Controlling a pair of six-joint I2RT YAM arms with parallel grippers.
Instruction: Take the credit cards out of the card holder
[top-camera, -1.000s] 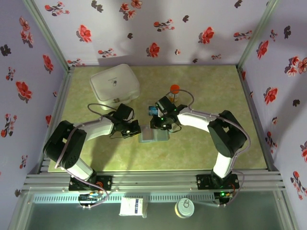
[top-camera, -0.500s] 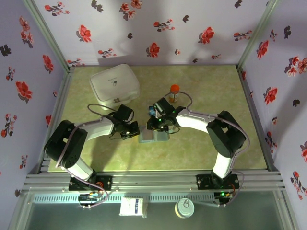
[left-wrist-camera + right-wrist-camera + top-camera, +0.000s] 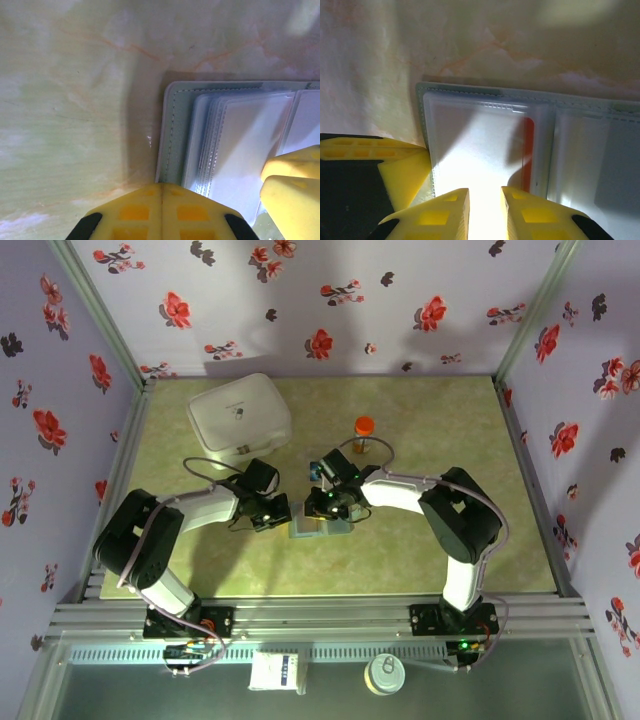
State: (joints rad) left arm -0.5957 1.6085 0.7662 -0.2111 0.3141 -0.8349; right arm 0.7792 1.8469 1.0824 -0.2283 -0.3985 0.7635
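Observation:
The grey-blue card holder (image 3: 318, 529) lies open on the green table between both grippers. Its stitched edge and clear sleeves (image 3: 235, 145) show in the left wrist view. A red credit card (image 3: 528, 150) sits in a sleeve, with just a strip of it visible beside the holder's spine. My left gripper (image 3: 162, 189) is shut, its tips resting on the holder's (image 3: 460, 90) left edge. My right gripper (image 3: 485, 200) hovers over the sleeve page, jaws a narrow gap apart with nothing between them. A small blue-teal flat piece (image 3: 314, 472) shows next to the right wrist.
A big white lidded case (image 3: 240, 415) stands at the back left. An orange-capped bottle (image 3: 363, 434) stands just behind the right arm. Floral walls close in the table on three sides.
The right gripper has shifted a little left and nearer, further over the card holder. The left gripper has stayed shut at the holder's left edge.

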